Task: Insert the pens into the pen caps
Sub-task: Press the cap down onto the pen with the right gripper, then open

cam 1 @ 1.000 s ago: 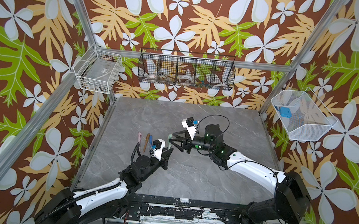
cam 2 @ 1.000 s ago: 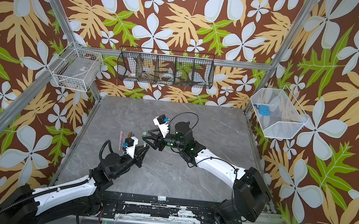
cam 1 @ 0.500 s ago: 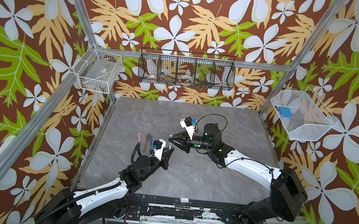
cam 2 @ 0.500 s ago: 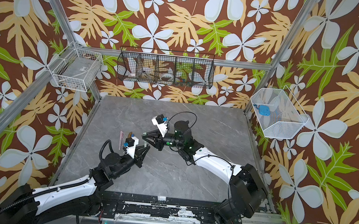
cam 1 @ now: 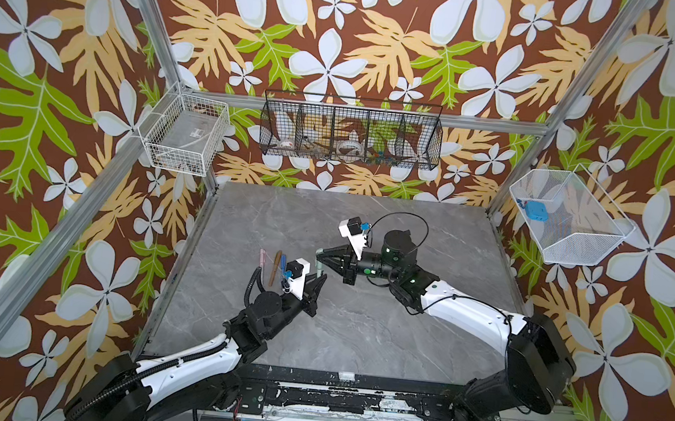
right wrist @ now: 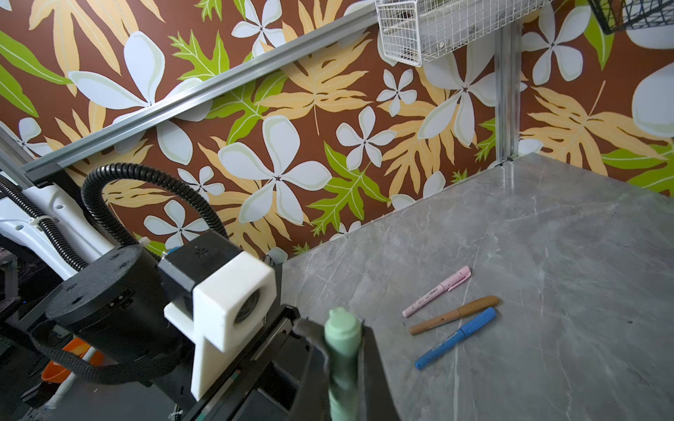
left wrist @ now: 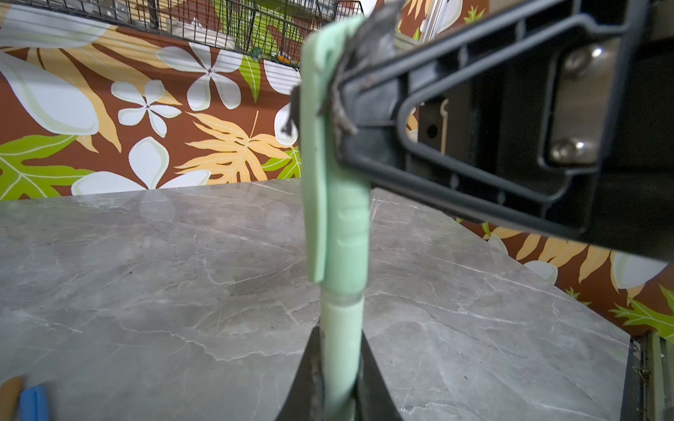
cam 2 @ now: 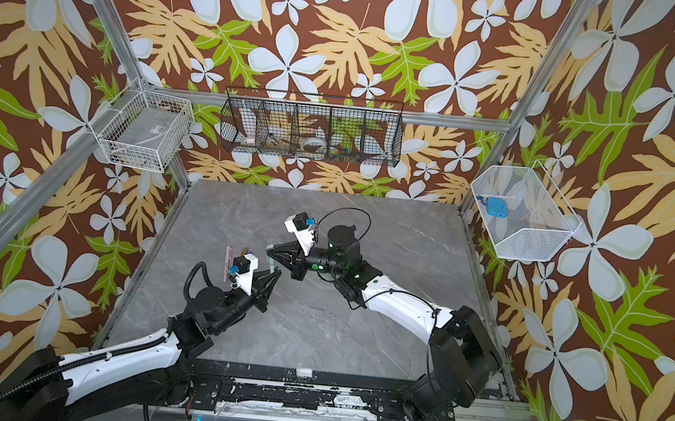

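A light green pen (left wrist: 341, 346) stands upright between my left gripper's (left wrist: 341, 351) jaws, which are shut on its body. The light green pen cap (left wrist: 344, 218) sits over the pen's upper end. My right gripper (right wrist: 339, 330) is shut on that cap (right wrist: 343, 350), reaching in from the right. In both top views the two grippers meet at mid-table, right gripper (cam 1: 320, 256) just above left gripper (cam 1: 320, 278), with the cap (cam 2: 270, 257) between them. Three capped pens lie side by side on the table: pink (right wrist: 437, 289), brown (right wrist: 454, 315) and blue (right wrist: 456, 337).
The grey marble table (cam 1: 358, 334) is walled by patterned panels. A white wire basket (cam 1: 185, 138) hangs at the back left and a black wire basket (cam 1: 351, 131) at the back. On the right, a white mesh basket (cam 1: 568, 219) holds a blue object.
My right gripper has moved left toward the left gripper and its jaws have gone from open to shut on the green cap. The left arm has held still with the pen.
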`<action>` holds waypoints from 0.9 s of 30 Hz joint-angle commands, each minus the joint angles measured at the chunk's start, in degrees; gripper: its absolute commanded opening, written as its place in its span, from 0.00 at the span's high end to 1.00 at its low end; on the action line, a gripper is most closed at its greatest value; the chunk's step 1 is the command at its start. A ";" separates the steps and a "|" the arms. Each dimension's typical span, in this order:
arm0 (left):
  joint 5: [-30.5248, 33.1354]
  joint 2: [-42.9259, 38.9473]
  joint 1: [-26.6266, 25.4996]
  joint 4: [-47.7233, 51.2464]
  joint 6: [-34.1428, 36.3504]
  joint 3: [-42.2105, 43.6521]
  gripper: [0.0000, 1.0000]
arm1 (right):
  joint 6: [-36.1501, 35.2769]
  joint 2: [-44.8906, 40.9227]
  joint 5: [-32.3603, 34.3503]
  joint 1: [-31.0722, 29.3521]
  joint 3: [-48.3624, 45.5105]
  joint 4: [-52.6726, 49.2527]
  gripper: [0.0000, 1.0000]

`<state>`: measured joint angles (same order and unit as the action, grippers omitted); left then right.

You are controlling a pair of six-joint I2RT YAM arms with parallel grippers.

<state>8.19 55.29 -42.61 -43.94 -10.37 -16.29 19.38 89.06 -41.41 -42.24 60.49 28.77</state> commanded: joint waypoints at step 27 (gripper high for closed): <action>-1.65 1.59 5.59 -27.12 -0.01 -12.85 1.00 | -2.25 -2.68 -0.74 -1.76 -6.42 -6.64 1.00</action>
<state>2.09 57.60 -38.33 -37.74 -6.33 -27.64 15.68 85.93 -32.95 -42.92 56.07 39.79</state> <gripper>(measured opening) 0.133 0.064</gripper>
